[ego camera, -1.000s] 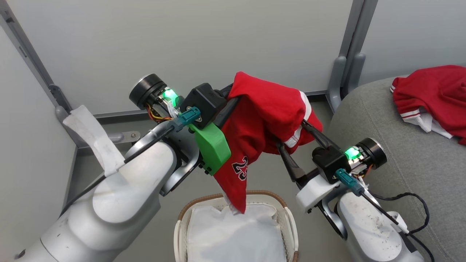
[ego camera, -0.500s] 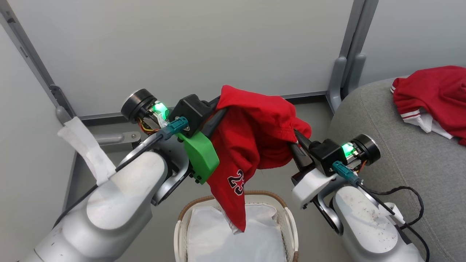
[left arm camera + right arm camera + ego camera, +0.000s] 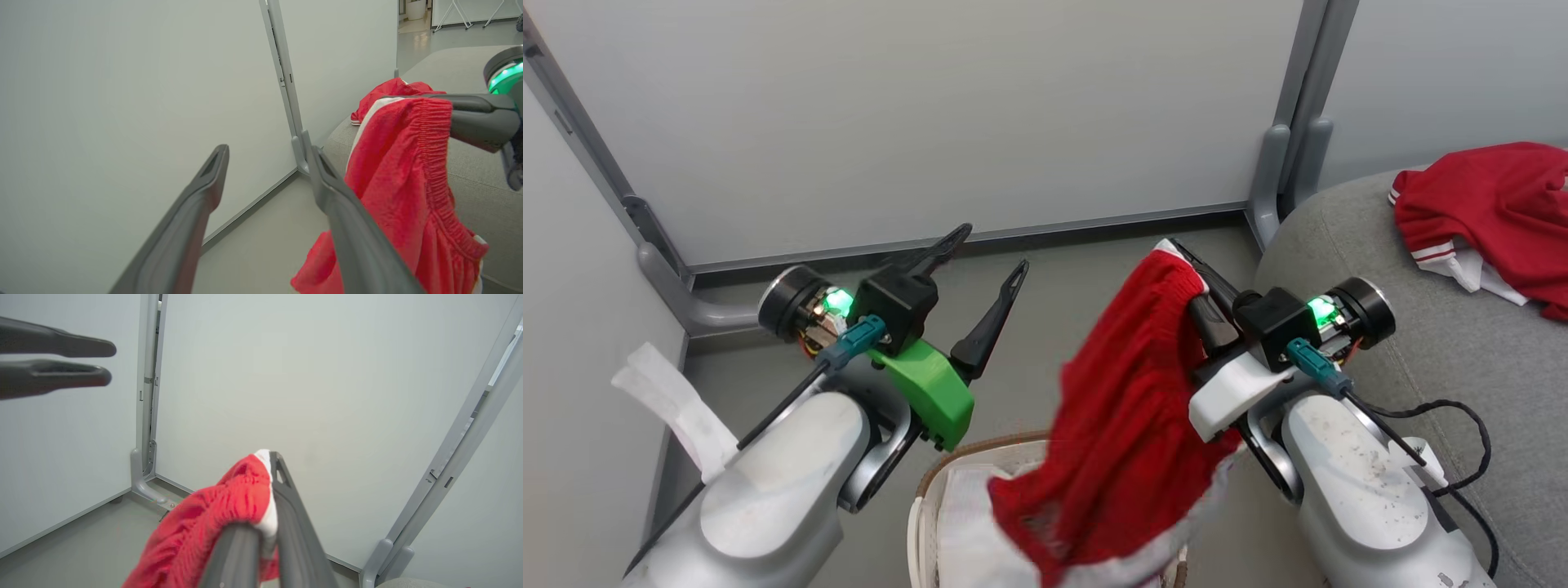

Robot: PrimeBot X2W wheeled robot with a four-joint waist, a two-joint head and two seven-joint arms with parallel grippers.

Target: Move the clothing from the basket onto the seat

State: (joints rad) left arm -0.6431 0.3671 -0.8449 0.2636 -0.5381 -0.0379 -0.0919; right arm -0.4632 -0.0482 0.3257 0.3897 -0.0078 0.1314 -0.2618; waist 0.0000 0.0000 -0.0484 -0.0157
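Left gripper (image 3: 992, 249) is raised over the grey floor (image 3: 1045, 327), its two dark fingers spread wide apart, nothing between them; in the left wrist view (image 3: 267, 151) the gap shows the pale wall panel (image 3: 122, 81), the foot of its metal post and the grey floor beyond. Right gripper (image 3: 1174, 247) is clenched on a red garment (image 3: 1127, 425), fingers pressed together on a gathered elastic edge with white trim; the right wrist view (image 3: 273, 457) shows the cloth (image 3: 229, 498) bunched over one finger and pinched against the other. The garment hangs down from that grip in a long drape, its lower end blurred in front of the basket (image 3: 947, 461); cannot tell whether it touches the rim. Basket sits on the floor between the two arms, brown woven rim showing, white liner (image 3: 960, 531) inside. Grey seat (image 3: 1421, 343) stands to the robot's right, just beside the right arm. A second red garment (image 3: 1494, 204) with white trim lies crumpled on the seat's far part, well apart from the held one. The left wrist view shows the held cloth (image 3: 392, 171) hanging in front of the seat (image 3: 474, 163).
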